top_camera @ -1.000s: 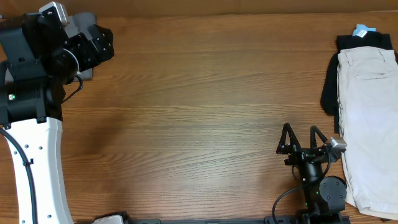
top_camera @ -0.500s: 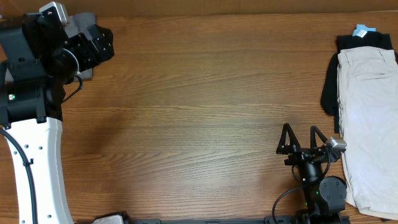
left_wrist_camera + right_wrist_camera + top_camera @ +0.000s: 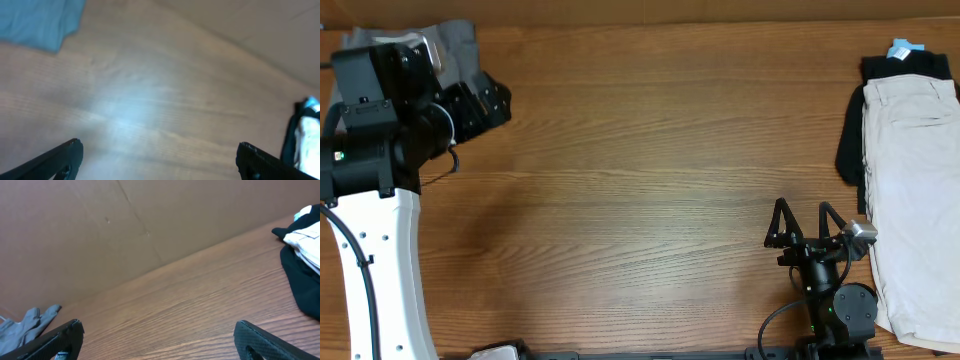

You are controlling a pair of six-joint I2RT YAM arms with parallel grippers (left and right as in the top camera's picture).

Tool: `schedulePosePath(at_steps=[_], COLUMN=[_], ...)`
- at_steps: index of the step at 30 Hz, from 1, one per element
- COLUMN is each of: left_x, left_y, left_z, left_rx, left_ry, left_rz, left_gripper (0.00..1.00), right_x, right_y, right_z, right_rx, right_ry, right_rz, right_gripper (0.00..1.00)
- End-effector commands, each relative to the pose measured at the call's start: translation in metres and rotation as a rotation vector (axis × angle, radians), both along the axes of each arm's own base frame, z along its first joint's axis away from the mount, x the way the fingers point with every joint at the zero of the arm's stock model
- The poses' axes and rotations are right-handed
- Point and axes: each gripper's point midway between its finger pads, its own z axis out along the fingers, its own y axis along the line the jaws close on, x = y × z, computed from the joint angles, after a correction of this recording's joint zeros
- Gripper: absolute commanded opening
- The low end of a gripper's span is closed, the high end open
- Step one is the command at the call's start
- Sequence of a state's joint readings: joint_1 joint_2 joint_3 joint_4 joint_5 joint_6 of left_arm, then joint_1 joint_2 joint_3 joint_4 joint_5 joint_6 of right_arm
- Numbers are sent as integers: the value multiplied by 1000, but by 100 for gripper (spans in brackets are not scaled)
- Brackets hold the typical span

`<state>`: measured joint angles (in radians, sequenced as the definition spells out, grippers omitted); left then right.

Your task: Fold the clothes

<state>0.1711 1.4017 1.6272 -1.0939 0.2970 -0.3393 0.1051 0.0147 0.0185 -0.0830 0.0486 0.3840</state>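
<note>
Table: a brown wood-grain table top [image 3: 640, 180] fills the overhead view, and most of it lies bare between the two arms.
Backdrop: a plain brown cardboard wall [image 3: 75, 230] stands along the far edge of the table, seen from the right wrist.
Left arm: a white link with black joints [image 3: 380, 260] rises along the left edge and bends toward the far-left corner.
Folded pile: a pale beige folded garment with a stitched pocket [image 3: 915, 200] lies along the right edge, well apart from the left gripper.
Under the pile: a black garment [image 3: 848, 150] lies beneath the beige one and sticks out at its left side and far end.
Task item: the medium-grey cotton shorts [image 3: 458, 38] lie bunched in the far-left corner, partly hidden behind the left arm's wrist. The right wrist view shows a grey edge of them low on the left [image 3: 22, 327]. In the blurred left wrist view they look bluish, at the top left [image 3: 35, 20].
Right arm: a small black arm [image 3: 835, 300] sits at the near edge, just beside the beige garment.
Left gripper: the black two-finger left gripper [image 3: 498, 100] is just beside the shorts, on their near-right side. Its jaws are spread wide above bare wood with nothing between them [image 3: 160, 162].
Right gripper: the black right gripper [image 3: 801, 212] points across the table, its jaws released wide and empty [image 3: 160, 340].
Tag: a small light-blue tag [image 3: 903, 47] lies at the far end of the black garment.
</note>
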Motion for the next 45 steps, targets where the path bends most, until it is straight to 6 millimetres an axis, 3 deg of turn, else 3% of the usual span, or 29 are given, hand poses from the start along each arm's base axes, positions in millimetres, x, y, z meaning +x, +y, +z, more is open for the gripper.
schedulePosePath(at_steps=[1, 9, 18, 26, 34, 38, 41, 45], left_x=[-23, -71, -103, -105, -113, -112, -113, -112], left_y=[0, -27, -34, -29, -8, -1, 0, -6], left_z=[4, -28, -68, -103, -112, -124, -150, -149], left_rx=[81, 165, 180, 205, 259, 276, 311, 405], left_ry=[1, -111, -519, -767, -898, -868, -766, -778], left_rz=[4, -75, -65, -15, 116, 147, 119, 34], left_gripper=[100, 100, 100, 100, 100, 100, 100, 100], right_x=[0, 0, 0, 0, 0, 0, 0, 0], right_y=[1, 1, 1, 1, 1, 1, 1, 1], right_z=[-2, -2, -2, -2, -2, -2, -2, -2], right_rx=[-10, -10, -10, -10, -10, -10, -10, -10], right_ry=[-5, -5, -5, -5, -5, -5, -5, -5], right_rz=[4, 4, 4, 4, 4, 4, 4, 4], right_gripper=[100, 100, 100, 100, 100, 100, 100, 100])
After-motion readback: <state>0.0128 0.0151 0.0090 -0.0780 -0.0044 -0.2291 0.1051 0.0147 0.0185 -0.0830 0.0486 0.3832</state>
